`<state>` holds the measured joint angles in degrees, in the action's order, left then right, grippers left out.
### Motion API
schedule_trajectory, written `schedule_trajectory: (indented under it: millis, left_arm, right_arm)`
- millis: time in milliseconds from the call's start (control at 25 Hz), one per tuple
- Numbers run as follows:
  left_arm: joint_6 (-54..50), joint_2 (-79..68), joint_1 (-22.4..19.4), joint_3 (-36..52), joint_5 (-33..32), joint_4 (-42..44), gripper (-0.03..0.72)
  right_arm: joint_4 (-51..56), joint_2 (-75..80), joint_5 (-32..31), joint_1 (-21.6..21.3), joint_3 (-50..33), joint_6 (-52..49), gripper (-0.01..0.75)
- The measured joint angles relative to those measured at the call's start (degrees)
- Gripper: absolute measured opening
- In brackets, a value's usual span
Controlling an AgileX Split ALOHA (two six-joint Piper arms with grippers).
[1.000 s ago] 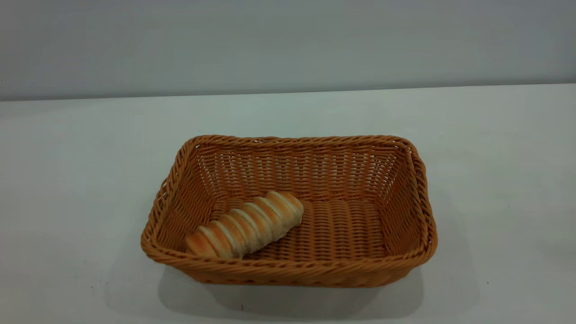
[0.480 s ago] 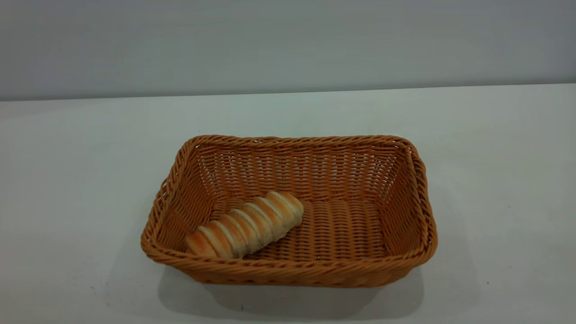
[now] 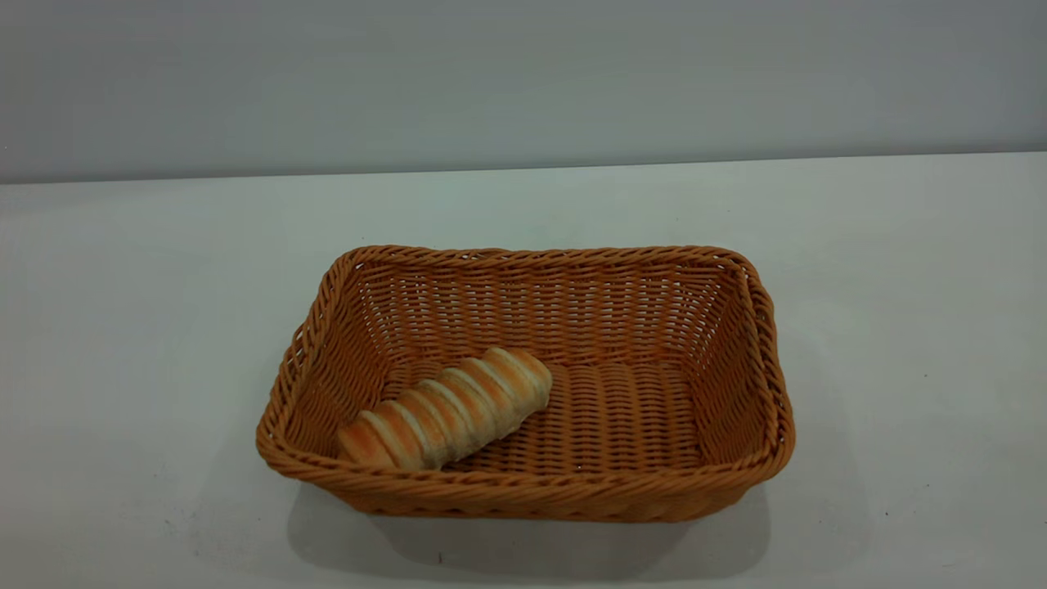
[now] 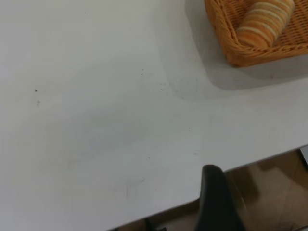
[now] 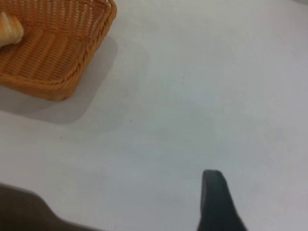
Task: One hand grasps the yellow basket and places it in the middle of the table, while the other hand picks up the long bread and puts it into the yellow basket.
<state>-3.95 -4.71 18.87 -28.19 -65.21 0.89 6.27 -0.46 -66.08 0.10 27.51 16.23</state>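
The yellow basket point(image 3: 572, 303) stands in the middle of the table point(image 3: 123, 327). The long bread point(image 3: 448, 419) lies inside it, slanted, in the left front part of the basket floor. Neither arm shows in the exterior view. In the left wrist view the left gripper point(image 4: 212, 192) is a dark shape over the table's edge, far from the basket corner point(image 4: 226, 43) and the bread end point(image 4: 264, 21). In the right wrist view the right gripper point(image 5: 214, 195) hangs over bare table, well away from the basket point(image 5: 57, 53). Both hold nothing that I can see.
A grey wall runs behind the table's far edge point(image 3: 523, 168). Bare white tabletop lies on all sides of the basket. The left wrist view shows the table's edge with brown floor point(image 4: 274, 192) beyond it.
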Motion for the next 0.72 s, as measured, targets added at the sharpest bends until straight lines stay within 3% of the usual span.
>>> schedule_trajectory:
  millis: [440,720]
  left_arm:
    - [0.0,0.3,-0.3,0.0,0.0,0.0,0.513]
    - [0.0,2.7,-13.2,0.0,0.0,0.0,0.513]
  right_arm:
    - [0.0,0.0,0.1,0.0,0.0,0.0,0.486]
    - [0.0,-0.4,0.2,-0.2,0.0,0.0,0.486]
